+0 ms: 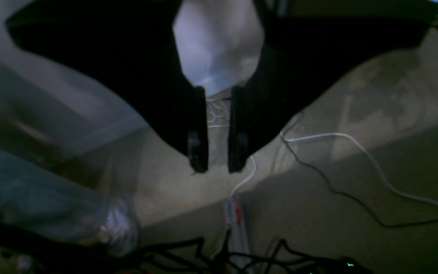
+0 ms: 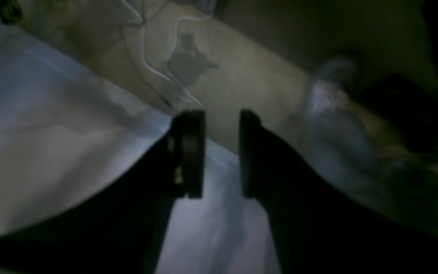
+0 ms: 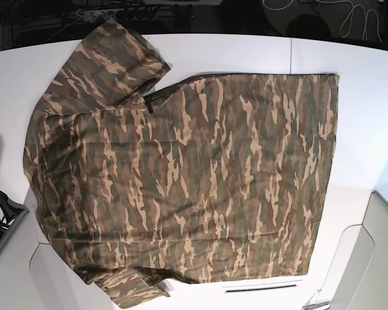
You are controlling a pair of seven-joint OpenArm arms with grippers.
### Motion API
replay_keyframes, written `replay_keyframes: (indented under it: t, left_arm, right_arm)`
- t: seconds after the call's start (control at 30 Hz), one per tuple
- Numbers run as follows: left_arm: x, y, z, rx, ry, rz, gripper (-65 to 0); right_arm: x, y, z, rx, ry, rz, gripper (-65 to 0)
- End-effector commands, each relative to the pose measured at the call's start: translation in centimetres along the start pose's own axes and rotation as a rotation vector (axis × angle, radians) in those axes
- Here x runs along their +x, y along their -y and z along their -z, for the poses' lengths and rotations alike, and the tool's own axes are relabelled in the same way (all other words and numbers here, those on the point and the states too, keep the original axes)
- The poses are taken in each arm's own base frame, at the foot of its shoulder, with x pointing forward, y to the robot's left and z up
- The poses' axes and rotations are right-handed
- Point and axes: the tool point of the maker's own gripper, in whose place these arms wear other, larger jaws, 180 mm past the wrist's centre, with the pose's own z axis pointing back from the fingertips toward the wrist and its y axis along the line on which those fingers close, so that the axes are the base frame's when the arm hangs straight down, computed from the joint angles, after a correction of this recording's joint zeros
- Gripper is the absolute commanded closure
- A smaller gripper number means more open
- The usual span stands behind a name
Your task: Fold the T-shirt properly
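Base view: the T-shirt (image 3: 181, 174) lies spread flat on the white table (image 3: 368, 103), covering most of the frame from the left edge to right of centre. Its collar edge (image 3: 156, 98) sits at the left side. 1 sleeve (image 3: 110, 55) extends toward the upper left corner, its end turned over on itself; the other sleeve (image 3: 132, 287) lies at the lower left, at the bottom edge of the frame. The straight hem runs down the right side of the garment. Neither tool appears in this view.

Left wrist view: the left tool (image 1: 218, 167) hangs in the centre of the frame with its 2 dark fingers (image 1: 199, 129) parallel and a narrow gap between them. Nothing is between them. A white cable (image 1: 375, 163) and a black cable (image 1: 340, 192) lie on the floor (image 1: 356, 228) below.

Right wrist view: the right tool (image 2: 222, 114) stands at frame centre, its fingers (image 2: 190, 152) apart with a clear gap and nothing held. The table edge (image 2: 89, 125) fills the left half; the floor (image 2: 249, 83) lies beyond.
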Motion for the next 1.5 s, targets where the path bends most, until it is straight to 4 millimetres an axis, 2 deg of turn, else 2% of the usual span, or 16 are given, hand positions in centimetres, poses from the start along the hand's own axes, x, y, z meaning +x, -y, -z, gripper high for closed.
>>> replay_keyframes:
  t: [0.0, 0.07, 0.23, 0.53, 0.63, 0.7, 0.83, 0.93, 1.07, 1.27, 1.47]
  left_arm:
    - [-0.5, 0.2, -0.8, -0.006, 0.000, 0.002, -10.7]
    - [0.2, 0.0, -2.0, 0.010, 0.031, 0.003, -11.9]
    - [3.0, -2.0, -6.0, 0.078, 0.148, -0.042, -13.6]
    - [8.5, -4.8, -14.8, 0.175, 0.348, -0.102, -13.6]
    - [10.5, -5.6, -17.8, 0.219, 0.418, -0.090, -13.7]
    - [12.1, -6.1, -20.0, 0.247, 0.486, -0.083, -16.2]
    - [14.7, -6.6, -24.0, 0.295, 0.603, -0.056, -24.6]
    - [16.0, -6.7, -26.1, 0.313, 0.669, -0.047, -26.1]
    - [17.4, -7.1, -27.5, 0.338, 0.722, -0.024, -26.1]
    - [19.4, -7.1, -28.2, 0.337, 0.776, 0.000, -38.5]
    - [21.9, -7.4, -29.1, 0.338, 0.848, 0.014, -38.7]
  right_arm:
    - [-0.3, -0.7, -0.7, 0.017, 0.006, -0.020, -15.8]
    - [-0.2, -1.4, -2.0, 0.021, 0.018, -0.041, -15.8]
    - [2.0, -2.7, -5.6, 0.028, 0.122, -0.056, -15.8]
    - [8.6, -2.1, -14.4, -0.039, 0.419, -0.085, -15.8]
    - [10.5, -1.2, -18.1, -0.091, 0.540, -0.081, -15.9]
    - [11.7, 0.1, -20.7, -0.137, 0.623, -0.057, -17.7]
    - [12.8, 3.4, -24.7, -0.221, 0.754, 0.012, -29.3]
    - [13.3, 5.8, -26.9, -0.278, 0.838, 0.076, -35.0]
    - [14.0, 7.7, -27.4, -0.286, 0.872, 0.122, -35.0]
    - [13.8, 10.7, -25.1, -0.204, 0.869, 0.253, -35.0]
    - [13.9, 11.9, -23.0, -0.091, 0.886, 0.348, -34.9]
